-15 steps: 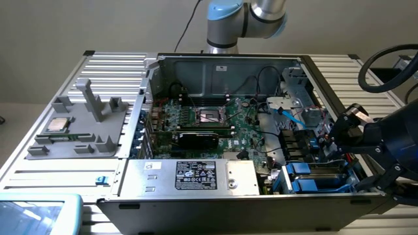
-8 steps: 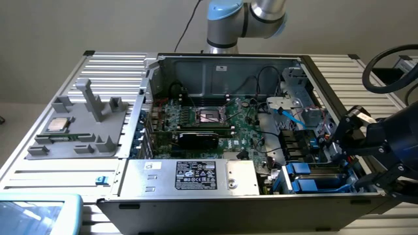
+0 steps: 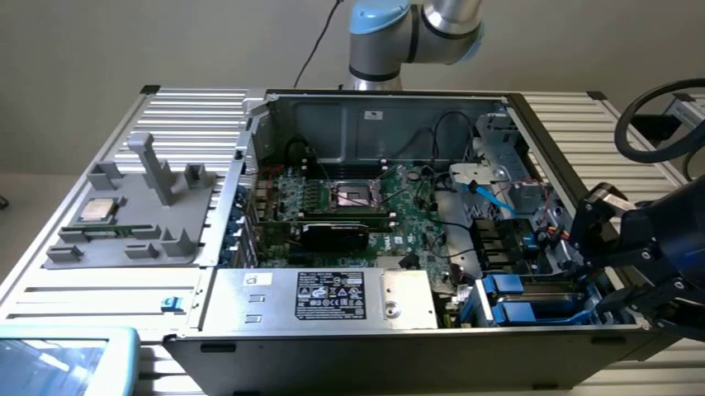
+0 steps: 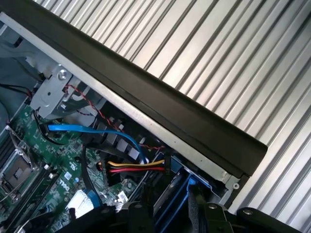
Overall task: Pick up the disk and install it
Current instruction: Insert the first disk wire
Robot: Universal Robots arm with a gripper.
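Open computer case (image 3: pixel 364 124) (drive-bay corner): tool (image 4: pixel 169 196) jaws apart, disk (image 4: pixel 181 190) between.

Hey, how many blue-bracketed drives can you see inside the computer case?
2. One blue-bracketed drive sits in the computer case at the exterior view's lower right; the other lies just in front of it, nearer the camera. More may be hidden.

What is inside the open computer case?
A green motherboard, a black card, a silver power supply and blue drive brackets. The power supply covers whatever lies under it.
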